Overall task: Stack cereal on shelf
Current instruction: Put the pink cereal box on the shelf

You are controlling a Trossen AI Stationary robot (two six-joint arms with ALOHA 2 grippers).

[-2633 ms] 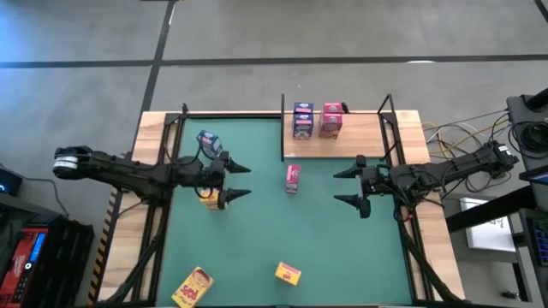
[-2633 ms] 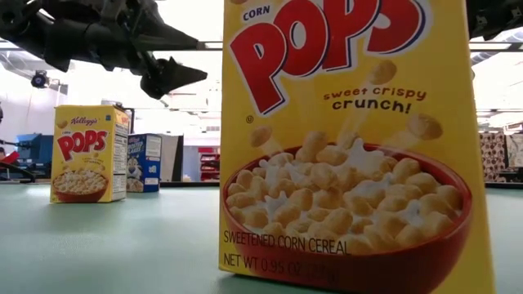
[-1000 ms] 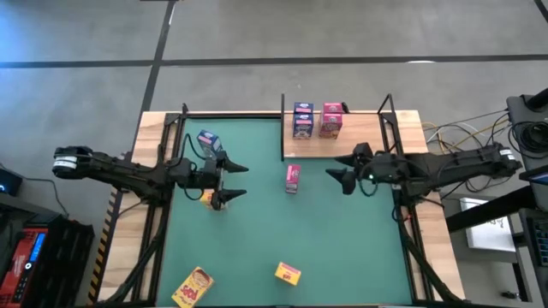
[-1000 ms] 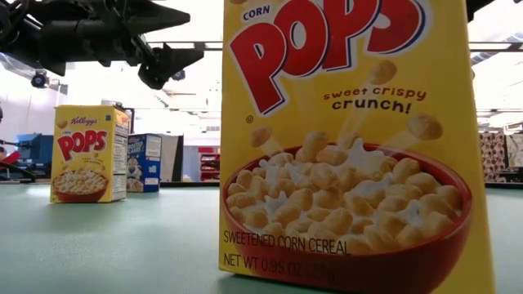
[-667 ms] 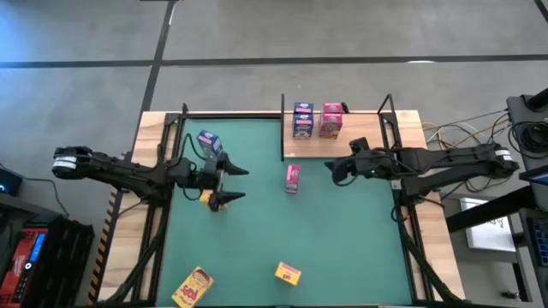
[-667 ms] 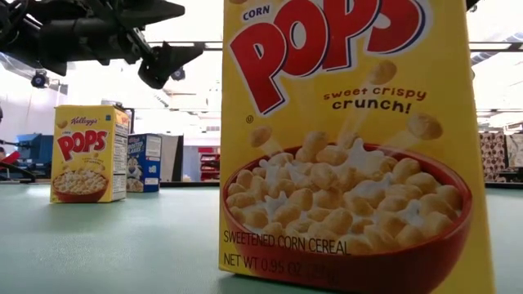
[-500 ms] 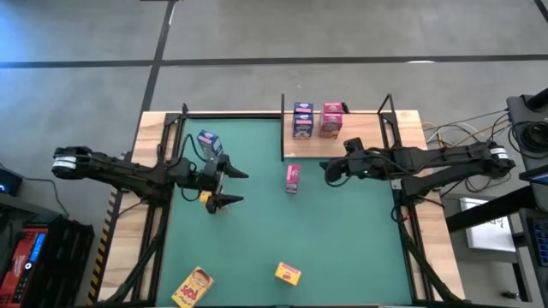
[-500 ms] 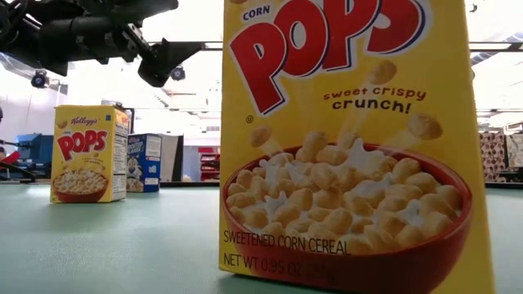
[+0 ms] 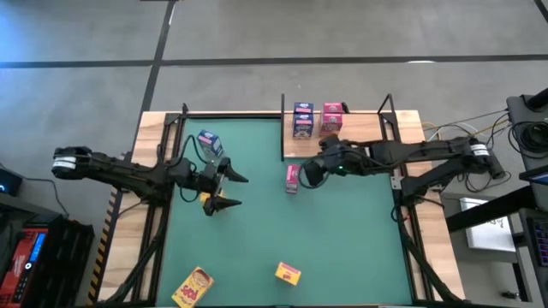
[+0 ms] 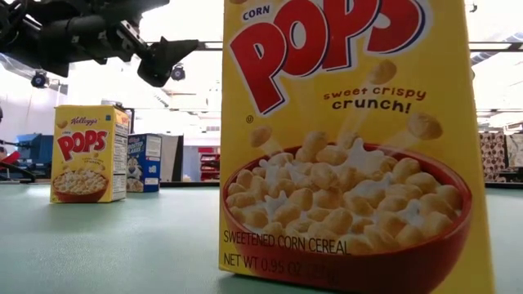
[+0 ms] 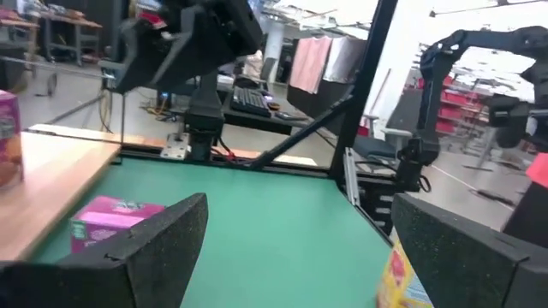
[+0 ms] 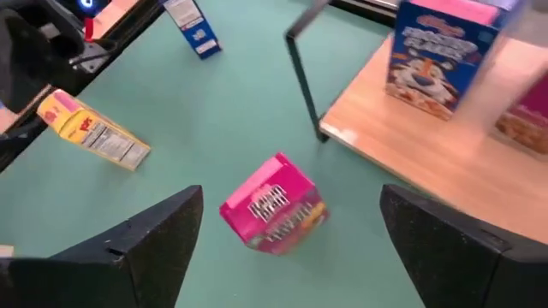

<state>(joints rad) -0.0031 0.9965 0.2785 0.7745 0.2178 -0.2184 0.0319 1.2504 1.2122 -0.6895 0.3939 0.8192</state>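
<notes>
Right wrist view shows the pink box (image 12: 274, 214) lying down.

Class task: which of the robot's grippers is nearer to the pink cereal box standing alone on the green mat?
Right. The right gripper hangs open just beside the pink box; the left gripper is open, well off.

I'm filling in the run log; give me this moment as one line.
right end effector: open, over pink box on mat | left end effector: open, empty | shelf: blue box, pink box

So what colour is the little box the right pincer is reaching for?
Pink: the box on the green mat, seen best in the right wrist view.
</notes>
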